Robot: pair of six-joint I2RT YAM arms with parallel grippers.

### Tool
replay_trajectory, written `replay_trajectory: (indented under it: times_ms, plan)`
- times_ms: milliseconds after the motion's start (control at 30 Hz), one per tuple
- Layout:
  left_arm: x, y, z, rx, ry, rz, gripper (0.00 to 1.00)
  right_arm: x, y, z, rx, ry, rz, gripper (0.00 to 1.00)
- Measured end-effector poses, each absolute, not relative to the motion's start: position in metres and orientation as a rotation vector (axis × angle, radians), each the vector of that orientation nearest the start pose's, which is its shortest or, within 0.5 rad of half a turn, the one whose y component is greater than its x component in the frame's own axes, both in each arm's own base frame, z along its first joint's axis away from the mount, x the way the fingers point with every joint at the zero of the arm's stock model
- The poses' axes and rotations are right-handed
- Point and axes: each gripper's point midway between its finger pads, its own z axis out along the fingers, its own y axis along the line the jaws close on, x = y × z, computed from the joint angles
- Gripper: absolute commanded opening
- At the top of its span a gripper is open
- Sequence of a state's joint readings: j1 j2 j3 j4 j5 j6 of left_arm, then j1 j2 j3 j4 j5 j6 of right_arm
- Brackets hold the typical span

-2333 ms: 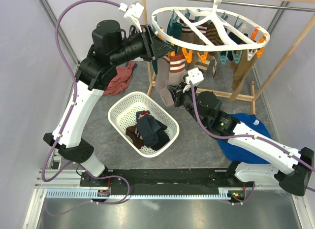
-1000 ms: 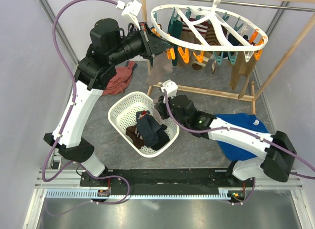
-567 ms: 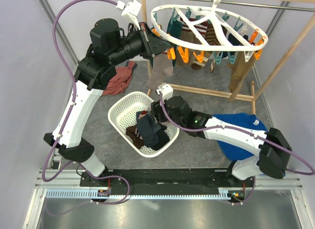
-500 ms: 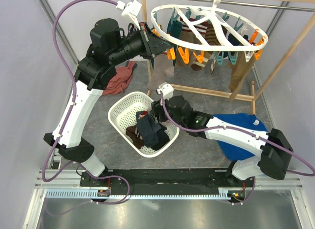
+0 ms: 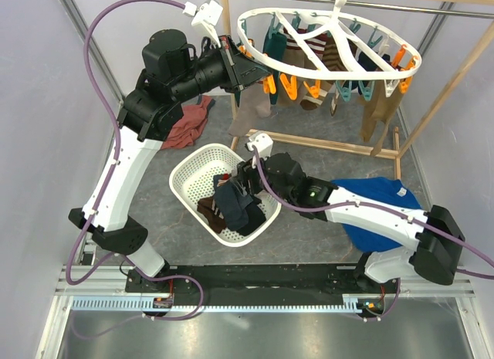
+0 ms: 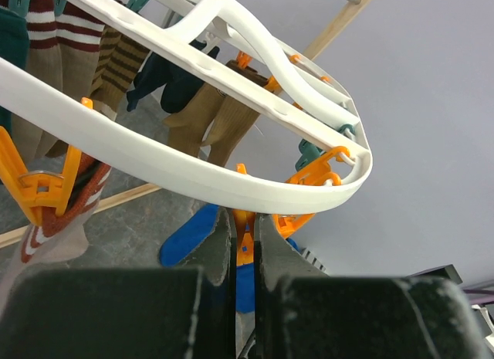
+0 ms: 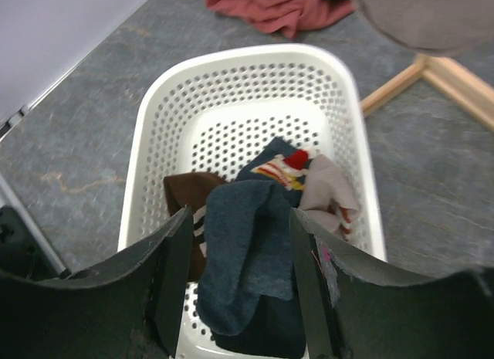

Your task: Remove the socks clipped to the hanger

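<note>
The hanger (image 6: 154,158) hangs at 12 to 1 o'clock in the top view, with socks (image 5: 309,50) clipped round its far and right sides. More socks lie heaped in the basket (image 5: 189,174) near the centre.

The left gripper (image 6: 245,243) is at the hanger's 9 o'clock edge, clenched on an orange clip (image 6: 245,255) just under the ring. The right gripper (image 7: 238,220) hovers over the basket with its fingers spread and nothing between them. A blue-grey sock (image 7: 247,251) lies loose on the pile beneath.

This looks like the turn-round between one sock and the next, with many left to take. To do it well, the right arm should rise clear of the basket wall before it swings toward 12 o'clock. It should take the next sock low on its leg, well below the clip, and pull straight down. The left arm's pinch steadies the ring, so it is best held until the right has a firm grip. A sideways tug could set the hanger swinging or twisting.

It is hard to tell whether the pinched clip holds any sock, because the fingers cover its lower end. A pale sock (image 5: 251,112) hangs just below the left gripper. In the left wrist view its cuff seems to sit in a neighbouring clip at 9 o'clock, but the frame edge cuts it off. The socks on the hanger's far side overlap and cannot be counted.
</note>
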State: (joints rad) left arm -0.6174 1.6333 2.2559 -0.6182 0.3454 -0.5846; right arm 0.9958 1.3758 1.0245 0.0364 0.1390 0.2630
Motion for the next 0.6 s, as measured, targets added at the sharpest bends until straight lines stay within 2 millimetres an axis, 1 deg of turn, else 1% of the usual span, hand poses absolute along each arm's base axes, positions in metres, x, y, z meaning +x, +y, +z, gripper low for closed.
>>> replay_trajectory:
  times_ms: [67,167,267,333,367,400,467,600]
  plan:
    - [0.305,-0.316,0.534,0.318,1.673,-1.197,0.02,0.258,0.355,0.237,-0.562,1.835,0.683,0.60]
    - [0.305,-0.317,0.534,0.316,1.677,-1.199,0.02,0.263,0.345,0.248,-0.512,1.810,0.651,0.61]
    - [0.305,-0.317,0.534,0.314,1.677,-1.203,0.02,0.267,0.338,0.254,-0.478,1.795,0.622,0.66]
    - [0.304,-0.317,0.535,0.311,1.678,-1.207,0.02,0.272,0.331,0.258,-0.442,1.786,0.583,0.71]
    - [0.304,-0.317,0.535,0.308,1.679,-1.212,0.02,0.275,0.327,0.261,-0.423,1.781,0.566,0.76]
    - [0.304,-0.317,0.535,0.305,1.680,-1.215,0.02,0.278,0.321,0.265,-0.391,1.769,0.538,0.84]
    - [0.303,-0.318,0.536,0.299,1.680,-1.229,0.02,0.283,0.314,0.275,-0.354,1.740,0.506,0.89]
    - [0.300,-0.321,0.540,0.295,1.673,-1.269,0.02,0.298,0.306,0.300,-0.308,1.646,0.434,0.95]
